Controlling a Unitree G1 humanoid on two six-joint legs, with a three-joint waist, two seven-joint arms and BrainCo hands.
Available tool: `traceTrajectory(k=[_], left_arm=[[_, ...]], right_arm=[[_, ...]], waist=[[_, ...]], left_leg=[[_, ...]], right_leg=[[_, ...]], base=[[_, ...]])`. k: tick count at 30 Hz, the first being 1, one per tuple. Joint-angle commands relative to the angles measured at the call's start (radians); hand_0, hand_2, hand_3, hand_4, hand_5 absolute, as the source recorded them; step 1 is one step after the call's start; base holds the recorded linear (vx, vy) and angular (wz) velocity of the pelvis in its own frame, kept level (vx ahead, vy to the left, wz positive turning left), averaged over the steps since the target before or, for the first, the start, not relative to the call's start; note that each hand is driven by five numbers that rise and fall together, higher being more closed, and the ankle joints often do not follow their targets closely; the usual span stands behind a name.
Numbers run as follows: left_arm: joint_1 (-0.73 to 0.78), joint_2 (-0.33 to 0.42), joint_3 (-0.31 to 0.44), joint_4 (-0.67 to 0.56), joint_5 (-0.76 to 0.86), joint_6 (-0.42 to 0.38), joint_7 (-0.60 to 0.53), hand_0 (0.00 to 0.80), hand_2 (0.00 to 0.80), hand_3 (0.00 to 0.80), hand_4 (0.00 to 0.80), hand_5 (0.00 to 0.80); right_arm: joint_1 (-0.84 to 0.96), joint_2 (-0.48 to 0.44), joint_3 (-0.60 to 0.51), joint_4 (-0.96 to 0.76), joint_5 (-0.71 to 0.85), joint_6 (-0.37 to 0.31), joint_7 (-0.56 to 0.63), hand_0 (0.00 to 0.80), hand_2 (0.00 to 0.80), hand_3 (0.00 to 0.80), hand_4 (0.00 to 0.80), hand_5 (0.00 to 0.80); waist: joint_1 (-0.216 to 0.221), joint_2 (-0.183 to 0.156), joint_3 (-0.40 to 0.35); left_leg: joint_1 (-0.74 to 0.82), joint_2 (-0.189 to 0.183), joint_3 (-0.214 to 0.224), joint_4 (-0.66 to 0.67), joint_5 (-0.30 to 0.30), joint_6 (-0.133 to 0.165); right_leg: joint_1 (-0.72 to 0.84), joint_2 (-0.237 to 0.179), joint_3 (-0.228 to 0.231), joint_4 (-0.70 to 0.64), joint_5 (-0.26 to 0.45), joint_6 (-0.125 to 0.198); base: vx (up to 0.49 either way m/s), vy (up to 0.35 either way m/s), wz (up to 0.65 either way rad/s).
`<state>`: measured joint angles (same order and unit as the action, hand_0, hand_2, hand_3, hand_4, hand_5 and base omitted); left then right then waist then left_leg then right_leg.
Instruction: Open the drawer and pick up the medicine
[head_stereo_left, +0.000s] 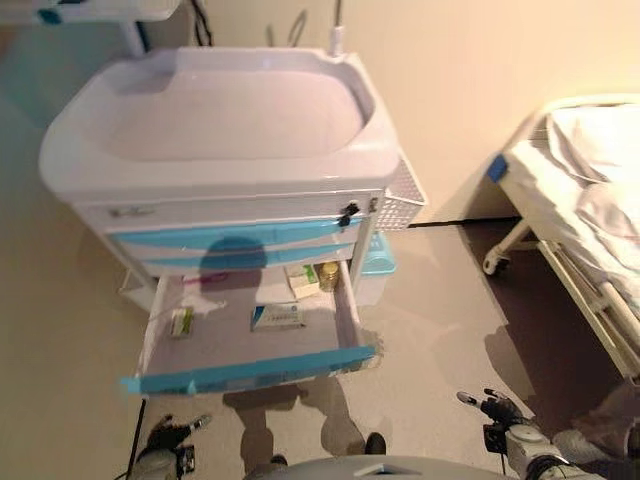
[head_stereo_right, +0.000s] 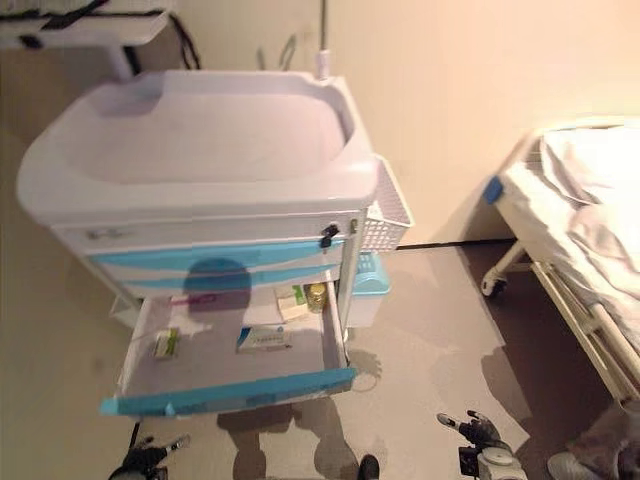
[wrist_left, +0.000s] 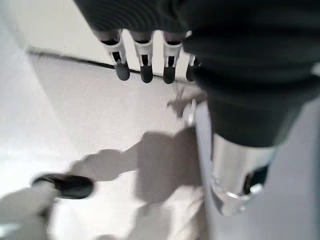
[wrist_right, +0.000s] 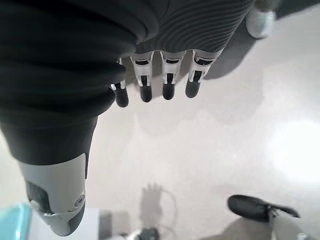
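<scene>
drawer (head_stereo_left: 250, 345) already open; med box (head_stereo_left: 277, 317) looks light, stiff cardboard, prob. slick, so pinch its long sides. left hand (head_stereo_left: 168, 437) & right hand (head_stereo_left: 500, 409) hang low, fingers spread, holding nothing.

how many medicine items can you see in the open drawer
4, maybe more hidden at the back: a small box on the drawer's left, a flat box in the middle, and a box beside a bottle at the back right.

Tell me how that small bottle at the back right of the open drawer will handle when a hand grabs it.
The small bottle stands upright and looks round, so a sideways nudge would probably tip it and let it roll. It sits close beside a box near the drawer wall, so fingers have little room. It looks light.
</scene>
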<state>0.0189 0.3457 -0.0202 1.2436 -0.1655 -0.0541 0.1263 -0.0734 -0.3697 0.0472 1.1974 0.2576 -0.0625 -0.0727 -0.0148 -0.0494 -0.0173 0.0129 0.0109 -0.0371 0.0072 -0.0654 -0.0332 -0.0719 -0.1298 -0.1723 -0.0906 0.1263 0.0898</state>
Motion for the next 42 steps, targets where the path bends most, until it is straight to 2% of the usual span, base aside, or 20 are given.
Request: traceTrajectory(k=[1, 2, 5, 7, 8, 12, 13, 24, 37, 42], left_arm=[[-0.001, 0.027, 0.009, 0.050, 0.106, 0.004, 0.006, 0.000, 0.000, 0.000, 0.000, 0.000], [0.003, 0.021, -0.001, 0.058, 0.139, 0.009, 0.004, 0.000, 0.000, 0.000, 0.000, 0.000], [0.005, 0.013, -0.019, 0.041, 0.172, 0.007, 0.005, 0.000, 0.000, 0.000, 0.000, 0.000], [0.005, 0.005, -0.030, 0.035, 0.195, 0.008, 0.005, 0.000, 0.000, 0.000, 0.000, 0.000], [0.004, 0.003, -0.044, 0.018, 0.226, 0.006, 0.011, 0.000, 0.000, 0.000, 0.000, 0.000], [0.007, 0.004, -0.061, 0.010, 0.263, 0.007, 0.009, 0.000, 0.000, 0.000, 0.000, 0.000], [0.007, 0.006, -0.071, 0.000, 0.290, 0.005, 0.010, 0.000, 0.000, 0.000, 0.000, 0.000], [0.027, 0.016, -0.056, 0.023, 0.350, 0.014, 0.020, 0.000, 0.000, 0.000, 0.000, 0.000], [0.049, 0.031, -0.020, 0.001, 0.336, 0.006, 0.026, 0.000, 0.000, 0.000, 0.000, 0.000], [0.060, 0.034, -0.013, 0.007, 0.344, 0.007, 0.025, 0.000, 0.000, 0.000, 0.000, 0.000]], right_arm=[[-0.062, -0.032, -0.016, -0.067, 0.047, -0.035, -0.005, 0.000, 0.000, 0.000, 0.000, 0.000], [-0.061, -0.035, -0.006, -0.156, 0.052, -0.044, -0.007, 0.000, 0.000, 0.000, 0.000, 0.000], [-0.059, -0.039, -0.003, -0.233, 0.057, -0.053, -0.011, 0.000, 0.000, 0.000, 0.000, 0.000], [-0.059, -0.038, 0.009, -0.365, 0.067, -0.066, -0.014, 0.000, 0.000, 0.000, 0.000, 0.000], [-0.048, -0.038, 0.013, -0.440, 0.068, -0.072, -0.013, 0.000, 0.000, 0.000, 0.000, 0.000], [-0.037, -0.038, 0.012, -0.528, 0.073, -0.084, -0.012, 0.000, 0.000, 0.000, 0.000, 0.000], [-0.023, -0.036, 0.010, -0.610, 0.084, -0.097, -0.011, 0.000, 0.000, 0.000, 0.000, 0.000], [-0.064, -0.012, 0.053, -0.889, 0.146, -0.151, -0.005, 0.000, 0.000, 0.000, 0.000, 0.000], [-0.101, -0.028, 0.213, -1.144, 0.153, -0.149, 0.101, 0.000, 0.000, 0.000, 0.000, 0.000], [-0.119, -0.035, 0.263, -1.179, 0.150, -0.139, 0.133, 0.000, 0.000, 0.000, 0.000, 0.000]], waist=[[0.004, -0.010, 0.010], [-0.002, -0.010, 0.000], [-0.001, -0.008, -0.006], [-0.003, -0.008, -0.010], [-0.002, -0.008, -0.012], [-0.003, -0.010, -0.013], [-0.003, -0.013, -0.013], [0.025, -0.032, -0.029], [0.068, -0.067, -0.013], [0.084, -0.079, -0.014]], left_leg=[[-0.063, -0.028, -0.033, -0.087, 0.106, 0.011], [-0.053, -0.030, -0.014, -0.087, 0.100, 0.013], [-0.044, -0.032, 0.005, -0.088, 0.093, 0.015], [-0.036, -0.035, 0.021, -0.083, 0.089, 0.018], [-0.028, -0.036, 0.024, -0.083, 0.086, 0.021], [-0.018, -0.038, 0.025, -0.083, 0.081, 0.023], [-0.012, -0.037, 0.025, -0.082, 0.077, 0.025], [0.000, -0.035, 0.017, -0.079, 0.069, 0.026], [-0.017, -0.034, -0.017, -0.078, 0.078, 0.022], [-0.013, -0.034, -0.028, -0.075, 0.073, 0.023]], right_leg=[[0.029, 0.006, 0.007, 0.062, -0.071, 0.077], [0.031, 0.002, 0.025, 0.050, -0.060, 0.080], [0.033, -0.001, 0.044, 0.040, -0.050, 0.082], [0.030, -0.004, 0.061, 0.043, -0.047, 0.085], [0.037, -0.006, 0.066, 0.045, -0.047, 0.084], [0.044, -0.007, 0.067, 0.046, -0.051, 0.084], [0.051, -0.008, 0.065, 0.048, -0.055, 0.085], [0.066, -0.012, 0.061, 0.044, -0.062, 0.083], [0.068, -0.018, 0.028, 0.049, -0.067, 0.085], [0.076, -0.018, 0.021, 0.051, -0.073, 0.083]], base=[[0.015, 0.067, -0.32], [0.001, 0.069, -0.36], [-0.014, 0.056, -0.27], [-0.019, 0.077, -0.14], [0.016, 0.038, -0.12], [0.022, 0.024, -0.07], [0.000, 0.000, 0.00], [0.000, 0.000, 0.00], [0.001, -0.002, 0.05], [0.021, -0.011, 0.07]])
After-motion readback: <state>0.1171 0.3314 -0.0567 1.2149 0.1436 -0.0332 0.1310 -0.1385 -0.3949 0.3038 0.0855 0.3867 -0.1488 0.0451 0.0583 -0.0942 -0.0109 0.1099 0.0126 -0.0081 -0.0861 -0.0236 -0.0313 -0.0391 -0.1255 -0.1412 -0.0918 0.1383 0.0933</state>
